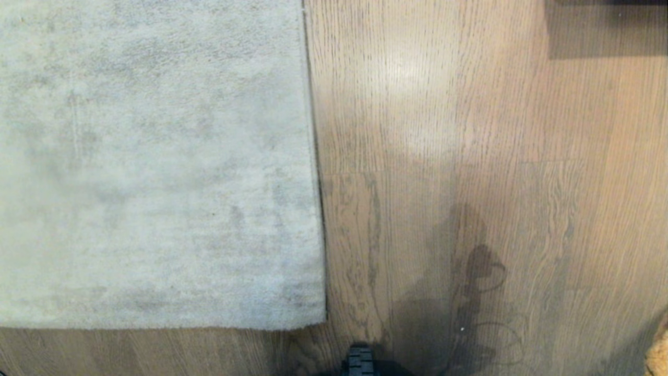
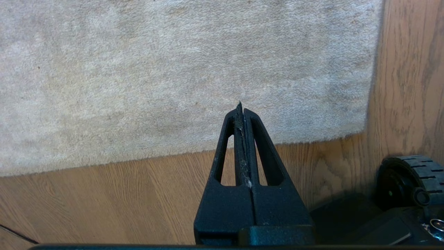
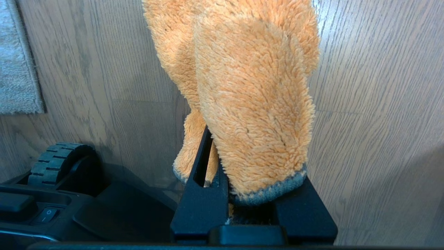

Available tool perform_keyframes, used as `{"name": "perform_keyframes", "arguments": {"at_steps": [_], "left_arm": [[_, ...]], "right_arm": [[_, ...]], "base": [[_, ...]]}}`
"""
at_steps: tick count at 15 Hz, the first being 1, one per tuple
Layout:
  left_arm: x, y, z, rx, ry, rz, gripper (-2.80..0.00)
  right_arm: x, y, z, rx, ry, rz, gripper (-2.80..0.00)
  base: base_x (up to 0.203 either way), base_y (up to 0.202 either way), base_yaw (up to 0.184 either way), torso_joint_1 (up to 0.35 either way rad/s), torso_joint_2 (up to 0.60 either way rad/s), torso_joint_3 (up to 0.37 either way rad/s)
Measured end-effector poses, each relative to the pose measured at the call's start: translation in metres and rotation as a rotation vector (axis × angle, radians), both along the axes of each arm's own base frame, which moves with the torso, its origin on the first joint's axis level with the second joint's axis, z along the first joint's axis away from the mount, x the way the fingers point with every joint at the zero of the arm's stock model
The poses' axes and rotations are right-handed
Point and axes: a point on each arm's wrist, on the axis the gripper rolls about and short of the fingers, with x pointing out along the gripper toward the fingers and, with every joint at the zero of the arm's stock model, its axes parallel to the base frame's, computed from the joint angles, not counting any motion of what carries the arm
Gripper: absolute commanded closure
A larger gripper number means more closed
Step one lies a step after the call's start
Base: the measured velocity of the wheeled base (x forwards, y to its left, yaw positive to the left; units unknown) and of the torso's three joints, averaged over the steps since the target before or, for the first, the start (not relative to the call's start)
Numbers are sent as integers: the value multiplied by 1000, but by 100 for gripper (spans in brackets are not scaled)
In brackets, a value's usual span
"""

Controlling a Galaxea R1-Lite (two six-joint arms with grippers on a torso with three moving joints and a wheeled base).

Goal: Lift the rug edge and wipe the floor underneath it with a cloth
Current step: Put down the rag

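The pale grey rug (image 1: 156, 156) lies flat on the left, and its rug edge (image 1: 314, 156) runs straight against the brown wood floor (image 1: 469, 156). In the left wrist view my left gripper (image 2: 241, 109) hangs shut and empty above the rug's near border (image 2: 173, 155), not touching it. My right gripper (image 3: 229, 139) is shut on the fluffy orange cloth (image 3: 249, 104), whose grey-trimmed hem drapes over the fingers and hides their tips. Only a scrap of the cloth (image 1: 658, 350) shows in the head view's lower right corner. Neither arm shows there.
A black treaded wheel of my base (image 1: 360, 363) sits at the near edge, close to the rug's corner (image 1: 321, 321); it also shows as the wheel (image 2: 409, 173) and the wheel (image 3: 59, 163). A dark shape (image 1: 605, 26) lies at the far right.
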Motion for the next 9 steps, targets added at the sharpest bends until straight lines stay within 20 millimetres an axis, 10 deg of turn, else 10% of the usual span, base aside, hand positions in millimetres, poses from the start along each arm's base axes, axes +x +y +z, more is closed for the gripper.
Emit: {"name": "perform_keyframes", "arguments": {"at_steps": [9], "left_arm": [[0, 0, 0, -4, 0, 0, 0]], "right_arm": [[0, 0, 0, 0, 0, 0, 0]], "base": [[0, 0, 0, 0, 0, 0]]}}
